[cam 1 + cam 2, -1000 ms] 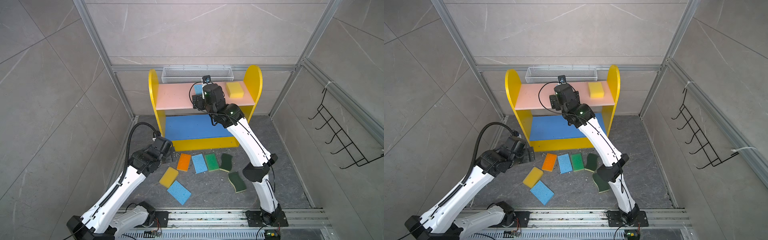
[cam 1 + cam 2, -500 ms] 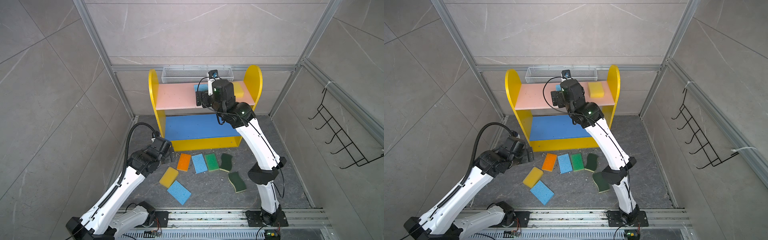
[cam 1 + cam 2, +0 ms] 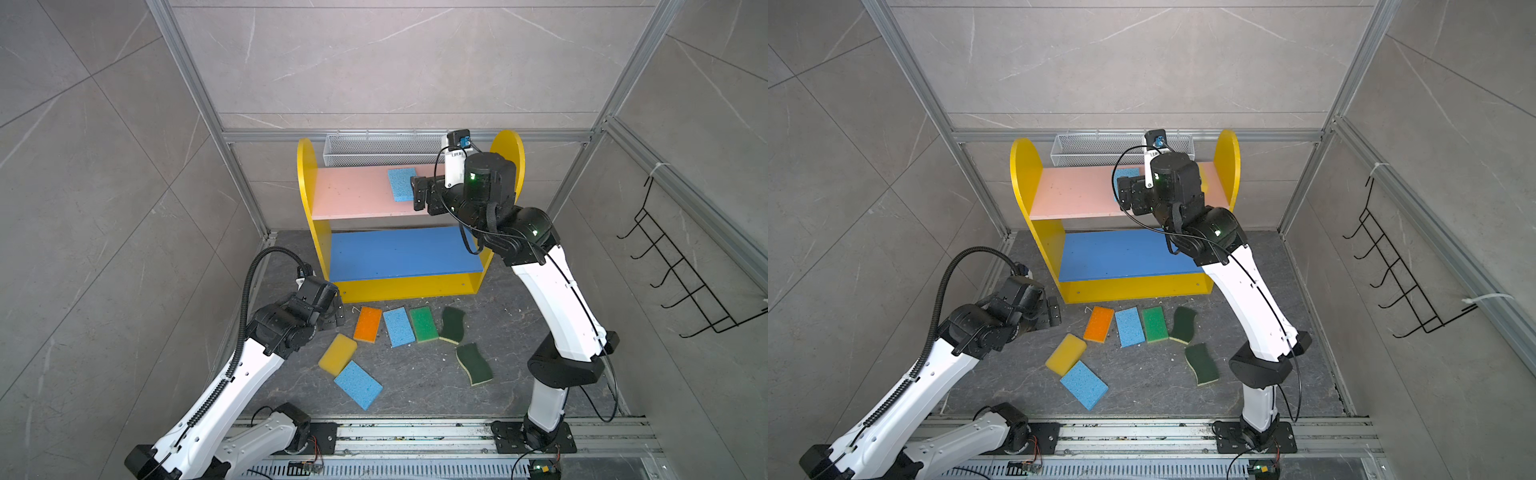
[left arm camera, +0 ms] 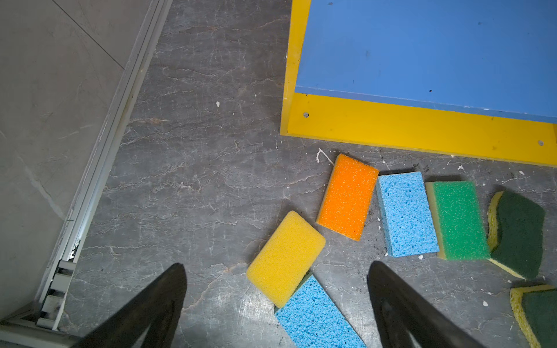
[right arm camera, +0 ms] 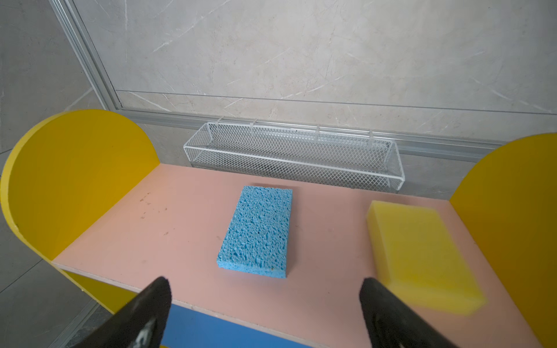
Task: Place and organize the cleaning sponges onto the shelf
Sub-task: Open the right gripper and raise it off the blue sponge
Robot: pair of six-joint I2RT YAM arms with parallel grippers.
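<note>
Yellow sponge [image 5: 422, 256] obscured overhead by right arm [image 3: 486, 187]; left gripper [image 4: 277, 266], right gripper [image 5: 265, 280] spread, empty.

— How many sponges are there altogether?
— Nine. There are three light blue porous sponges [image 3: 402, 184] [image 3: 398, 326] [image 3: 358, 385], two thick yellow foam sponges [image 3: 337, 354] [image 5: 422, 256], one orange sponge [image 3: 367, 324], one bright green sponge with a pale yellow base [image 3: 423, 323], and two wavy dark green scouring sponges [image 3: 452, 324] [image 3: 475, 364].
— And the fixtures?
— One yellow wooden shelf [image 3: 407, 286] with two round-topped side panels [image 3: 306, 174] [image 3: 509, 143], one pink board [image 3: 353, 191] and one blue board [image 3: 399, 253]. There is also one white wire-mesh basket [image 3: 374, 149] and one black wire hook rack [image 3: 683, 262].
— Arms?
— Two white-and-black robot arms [image 3: 257, 365] [image 3: 557, 299].
</note>
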